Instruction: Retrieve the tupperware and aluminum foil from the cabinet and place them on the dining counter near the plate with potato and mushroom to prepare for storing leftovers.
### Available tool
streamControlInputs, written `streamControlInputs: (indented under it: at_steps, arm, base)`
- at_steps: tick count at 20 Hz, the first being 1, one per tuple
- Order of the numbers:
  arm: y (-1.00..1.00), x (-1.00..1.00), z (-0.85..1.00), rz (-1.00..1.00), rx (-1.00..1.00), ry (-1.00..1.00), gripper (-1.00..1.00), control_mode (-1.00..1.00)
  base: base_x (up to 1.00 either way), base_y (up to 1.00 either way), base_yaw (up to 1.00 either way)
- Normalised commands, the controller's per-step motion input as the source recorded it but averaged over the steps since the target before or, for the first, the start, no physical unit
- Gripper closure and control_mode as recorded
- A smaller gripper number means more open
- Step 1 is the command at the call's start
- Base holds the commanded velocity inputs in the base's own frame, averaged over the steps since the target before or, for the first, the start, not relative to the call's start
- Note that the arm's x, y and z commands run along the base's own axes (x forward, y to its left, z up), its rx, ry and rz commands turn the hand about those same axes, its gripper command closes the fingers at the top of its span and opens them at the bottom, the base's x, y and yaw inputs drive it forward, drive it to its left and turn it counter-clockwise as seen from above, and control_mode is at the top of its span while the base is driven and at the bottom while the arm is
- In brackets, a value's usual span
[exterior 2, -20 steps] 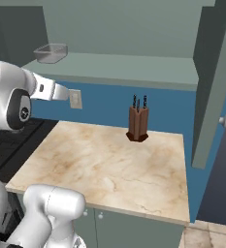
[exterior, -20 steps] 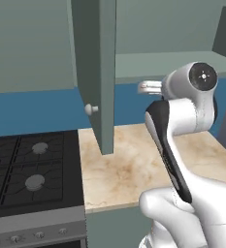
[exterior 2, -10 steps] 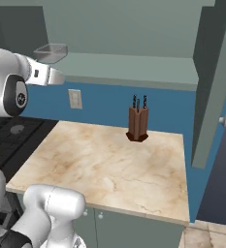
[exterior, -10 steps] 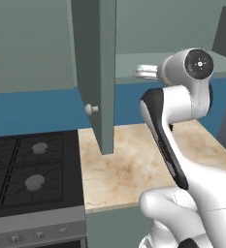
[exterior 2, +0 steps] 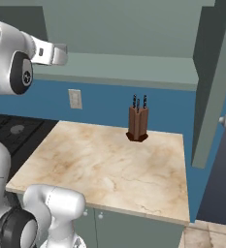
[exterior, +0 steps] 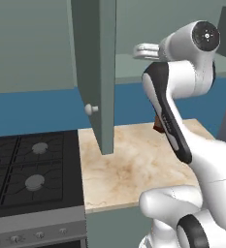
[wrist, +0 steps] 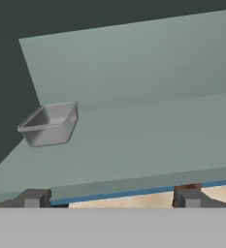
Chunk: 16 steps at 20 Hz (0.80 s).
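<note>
Two dark fingertips [wrist: 33, 198] are standing spread wide with nothing between them, the gripper [wrist: 112, 197] hanging just short of the shelf edge of the cabinet [wrist: 148, 140]. Ahead of the jaws and off toward the left fingertip, the tupperware [wrist: 50, 123] is sitting on the shelf, well apart, its long axis running away from the jaws. I judge the hand is needing to shift toward that side before reaching in.

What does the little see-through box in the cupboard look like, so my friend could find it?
Look inside the open grey-green wall cabinet above the marbled worktop. On its pale green shelf, toward the left in the hand view, sits the tupperware. It is a small, shallow, grey see-through tub with a flared rim, standing alone.
</note>
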Motion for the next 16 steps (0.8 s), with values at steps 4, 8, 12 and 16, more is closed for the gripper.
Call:
streamControlInputs:
  at_steps: [4, 8, 12, 16]
  arm:
    - [0.00, 0.49, 0.01, 0.05, 0.00, 0.02, -1.00, -1.00]
    - [0.02, 0.59, 0.00, 0.04, 0.00, 0.01, -1.00, -1.00]
    - [0.11, 0.63, 0.00, 0.03, 0.00, 0.00, -1.00, -1.00]
    - [0.26, 0.62, -0.02, 0.02, 0.00, 0.00, -1.00, -1.00]
  base:
    - [0.00, 0.00, 0.00]
    - [0.00, 0.00, 0.00]
    - [0.00, 0.00, 0.00]
    - [0.00, 0.00, 0.00]
